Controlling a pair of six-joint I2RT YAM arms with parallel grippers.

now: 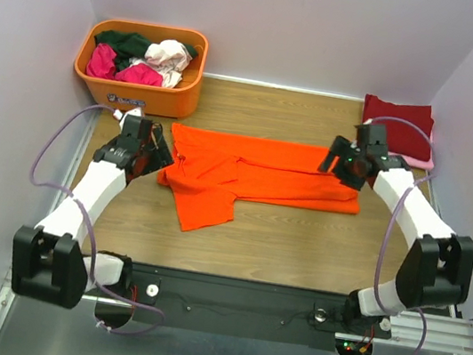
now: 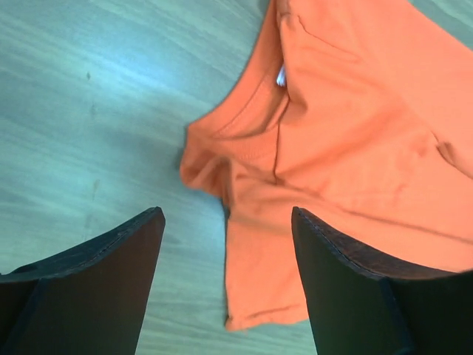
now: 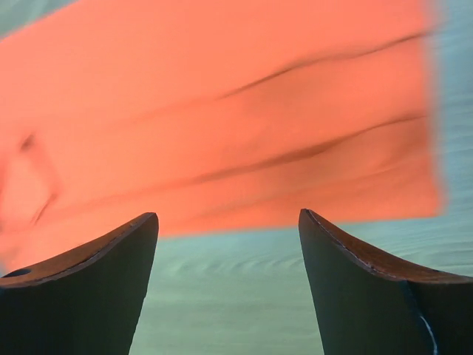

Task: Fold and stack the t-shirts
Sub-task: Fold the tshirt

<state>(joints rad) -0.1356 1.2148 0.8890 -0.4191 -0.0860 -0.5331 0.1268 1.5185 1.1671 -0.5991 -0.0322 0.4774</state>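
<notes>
Left gripper (image 1: 157, 158), top view: sits at the left end of the bright orange cloth t-shirt (image 1: 259, 177), by the collar; jaw gap can't be read from up here. Right gripper (image 1: 336, 162) is over the shirt's right end. The shirt lies flat across the mid wooden table (image 1: 297, 250), folded lengthwise, w/ one sleeve sticking out toward the arm bases. Rigid orange plastic tub (image 1: 138, 90) at back left holds a dark green tee (image 1: 127, 41), magenta tee (image 1: 102, 62) and whitish-pink tee (image 1: 170, 57), all bunched. Dark red folded tee (image 1: 397, 117) at back right, a pink tee (image 1: 419, 161) under it.

Left wrist view: jaws wide apart, holding nothing, above the wood; collar and sleeve hem lie btwn and beyond the fingers (image 2: 111, 281).

Right wrist view: jaws wide, empty; the shirt's long edge is just past the fingertips (image 3: 369, 288), bare wood btwn them.
</notes>
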